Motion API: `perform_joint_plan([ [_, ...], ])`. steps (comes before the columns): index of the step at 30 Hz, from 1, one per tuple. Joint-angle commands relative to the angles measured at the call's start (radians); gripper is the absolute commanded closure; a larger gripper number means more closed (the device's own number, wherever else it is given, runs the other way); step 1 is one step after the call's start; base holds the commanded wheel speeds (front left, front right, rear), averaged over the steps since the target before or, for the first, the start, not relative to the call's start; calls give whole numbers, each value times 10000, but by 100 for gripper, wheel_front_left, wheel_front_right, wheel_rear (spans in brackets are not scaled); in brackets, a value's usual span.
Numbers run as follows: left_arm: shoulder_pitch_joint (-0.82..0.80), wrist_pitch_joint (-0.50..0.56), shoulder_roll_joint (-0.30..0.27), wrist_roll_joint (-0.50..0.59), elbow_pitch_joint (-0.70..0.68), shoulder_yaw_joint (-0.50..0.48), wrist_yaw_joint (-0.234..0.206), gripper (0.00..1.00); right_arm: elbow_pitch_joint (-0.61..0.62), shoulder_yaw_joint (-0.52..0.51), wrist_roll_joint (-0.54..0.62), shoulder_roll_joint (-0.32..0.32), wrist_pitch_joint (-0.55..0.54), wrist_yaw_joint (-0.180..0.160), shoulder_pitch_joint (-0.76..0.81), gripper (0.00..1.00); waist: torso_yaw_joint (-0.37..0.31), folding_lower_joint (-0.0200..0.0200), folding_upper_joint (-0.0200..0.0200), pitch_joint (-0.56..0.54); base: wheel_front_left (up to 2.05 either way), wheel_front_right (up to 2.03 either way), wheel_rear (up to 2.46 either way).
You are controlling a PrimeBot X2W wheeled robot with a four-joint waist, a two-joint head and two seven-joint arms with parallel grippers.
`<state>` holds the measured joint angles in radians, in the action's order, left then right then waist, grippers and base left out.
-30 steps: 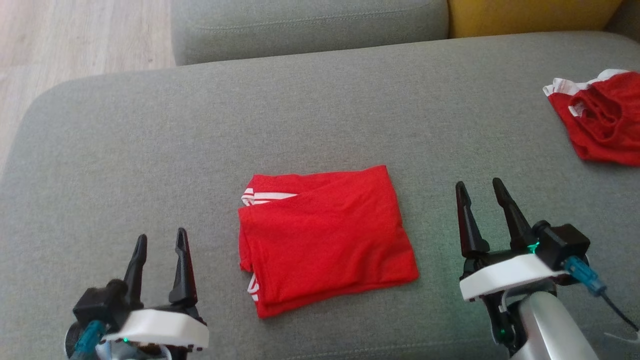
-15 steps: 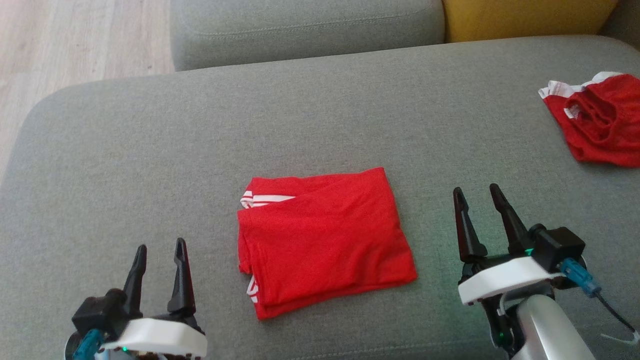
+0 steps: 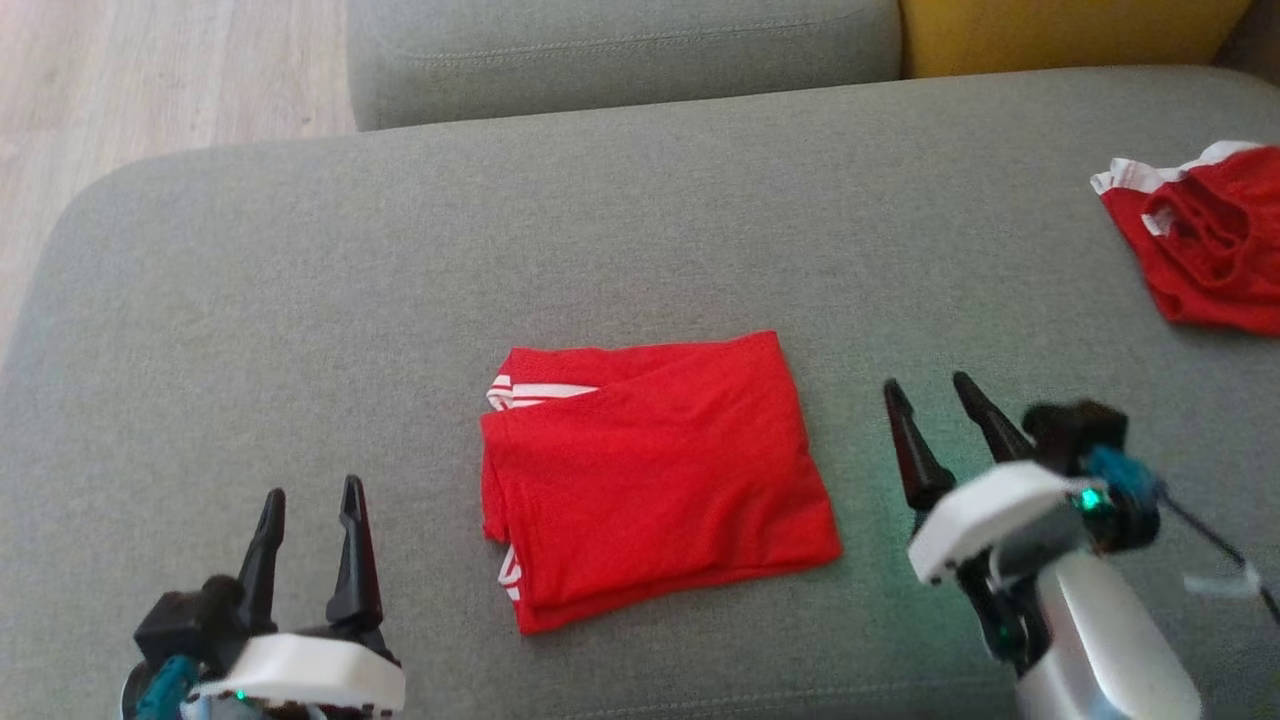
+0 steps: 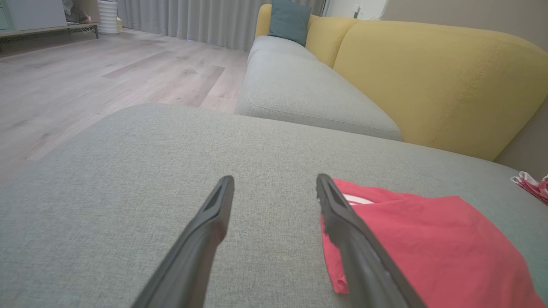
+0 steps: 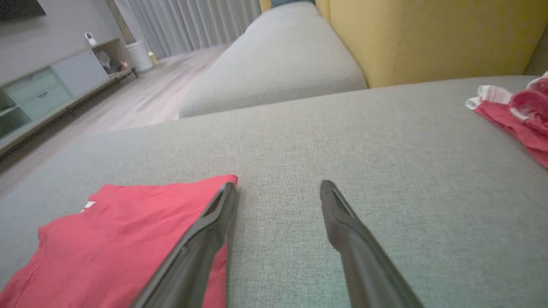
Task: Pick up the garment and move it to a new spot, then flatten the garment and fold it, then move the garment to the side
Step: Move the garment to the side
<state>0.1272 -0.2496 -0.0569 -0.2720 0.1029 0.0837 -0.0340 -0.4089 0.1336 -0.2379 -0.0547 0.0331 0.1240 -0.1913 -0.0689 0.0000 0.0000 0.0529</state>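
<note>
garment (image 3: 655, 480), folded into a red rectangle, lies mid-cushion on the grey sofa (image 3: 640, 230), between my two grippers. a one-sided pinch could drag the top layer and undo the fold (a second red piece (image 3: 1210, 240) lies well apart). my left gripper (image 3: 312, 490) and right gripper (image 3: 926, 382) stand spread wide, holding nothing, clear of the cloth.

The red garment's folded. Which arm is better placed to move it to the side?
Probably right: the right gripper, open, sits nearer the edge of the folded garment and level with it; the left gripper, also open, is farther off.
</note>
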Motion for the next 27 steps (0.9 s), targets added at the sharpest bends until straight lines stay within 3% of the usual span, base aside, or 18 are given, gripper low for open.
perform_joint_plan([
  [1, -498, -122, 48, 55, -255, -369, 44, 0, 319, 245, -25, 45, -279, 67, -598, 0, 32, 0, 0, 38, 0, 0, 0],
  [4, -664, -122, 59, -14, -230, -363, 106, 0, 438, 888, -534, -269, -2356, 67, -1127, 0, 165, 0, 0, 224, 0, 0, 0],
  [9, -952, -122, 63, -212, -199, -215, 118, 0, 392, 1750, -1563, -1011, -4054, 67, -1691, 0, 465, 0, 0, 558, 0, 0, 0],
  [16, -1220, -122, 65, -328, -171, -132, 64, 0, -84, 2575, -2617, -1577, -4879, 67, -2101, 0, 933, 0, 0, 970, 0, 0, 0],
  [24, -1400, -122, 65, -347, -173, -124, 34, 0, -1073, 3286, -3183, -1799, -5052, 67, -2643, 0, 1204, 0, 0, 1250, 0, 0, 0],
  [25, -1409, -122, 65, -347, -175, -124, 26, 0, -1110, 3394, -3288, -1793, -5036, 67, -2699, 24, 1206, 0, 0, 1261, 0, 0, 0],
  [26, -1414, -122, 65, -345, -178, -129, 13, 0, -1128, 3504, -3401, -1798, -5013, 67, -2753, 55, 1198, 0, 0, 1269, 0, 0, 0],
  [27, -1414, -122, 65, -342, -184, -138, 0, 0, -1149, 3600, -3489, -1821, -4989, 67, -2808, 75, 1180, 0, 0, 1274, 0, 0, 0],
])
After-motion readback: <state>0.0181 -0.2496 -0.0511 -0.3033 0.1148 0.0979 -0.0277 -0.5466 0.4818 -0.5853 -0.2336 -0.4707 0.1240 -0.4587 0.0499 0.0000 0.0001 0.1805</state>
